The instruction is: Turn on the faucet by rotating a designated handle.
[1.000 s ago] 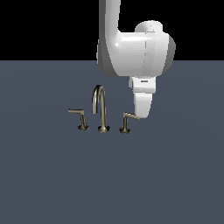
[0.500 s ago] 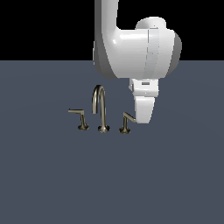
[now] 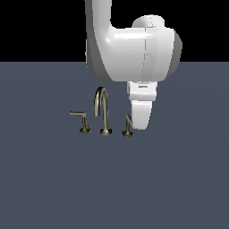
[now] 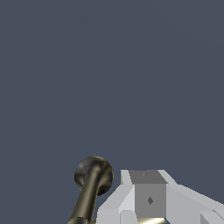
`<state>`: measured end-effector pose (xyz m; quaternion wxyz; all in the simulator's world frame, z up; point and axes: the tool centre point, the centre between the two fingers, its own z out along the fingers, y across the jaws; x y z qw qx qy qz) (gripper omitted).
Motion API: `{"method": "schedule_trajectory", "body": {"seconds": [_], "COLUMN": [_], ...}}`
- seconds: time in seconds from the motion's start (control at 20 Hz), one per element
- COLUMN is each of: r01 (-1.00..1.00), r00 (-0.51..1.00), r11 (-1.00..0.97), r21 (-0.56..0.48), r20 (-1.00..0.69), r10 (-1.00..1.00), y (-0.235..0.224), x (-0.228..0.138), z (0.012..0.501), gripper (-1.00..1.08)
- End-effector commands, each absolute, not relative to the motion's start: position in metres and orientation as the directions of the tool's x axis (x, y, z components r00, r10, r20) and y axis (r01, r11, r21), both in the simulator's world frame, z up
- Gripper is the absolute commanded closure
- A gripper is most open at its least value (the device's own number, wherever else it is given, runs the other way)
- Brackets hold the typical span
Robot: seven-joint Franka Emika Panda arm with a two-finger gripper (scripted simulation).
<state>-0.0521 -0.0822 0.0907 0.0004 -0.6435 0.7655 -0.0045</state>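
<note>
Plain slate-grey floor (image 3: 53, 188), black backdrop, faucet (image 3: 103, 112), end effector (image 3: 142, 117) seemingly touching designated handle (image 3: 128, 125)

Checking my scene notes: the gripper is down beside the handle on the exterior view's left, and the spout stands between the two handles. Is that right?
Not quite. In the exterior view the gripper is down beside the handle on that view's right, not the left; the left handle stands alone. The spout does stand between the two handles.
</note>
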Motion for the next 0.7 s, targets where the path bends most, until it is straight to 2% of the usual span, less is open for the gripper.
{"method": "schedule_trajectory", "body": {"seconds": [0.0, 0.05, 0.1, 0.65], "r01": [-0.99, -0.99, -0.985, -0.99], "r00": [-0.141, -0.141, -0.173, -0.141], "r11": [0.141, 0.141, 0.173, 0.141], "r21": [-0.001, -0.001, -0.006, 0.0], "r20": [0.0, 0.0, 0.005, 0.0], "r10": [-0.99, -0.99, -0.985, -0.99], "y": [-0.054, -0.054, -0.076, -0.012], "x": [-0.058, -0.058, -0.055, -0.039], "z": [0.091, 0.091, 0.091, 0.091], "gripper": [1.08, 1.08, 1.08, 1.08]}}
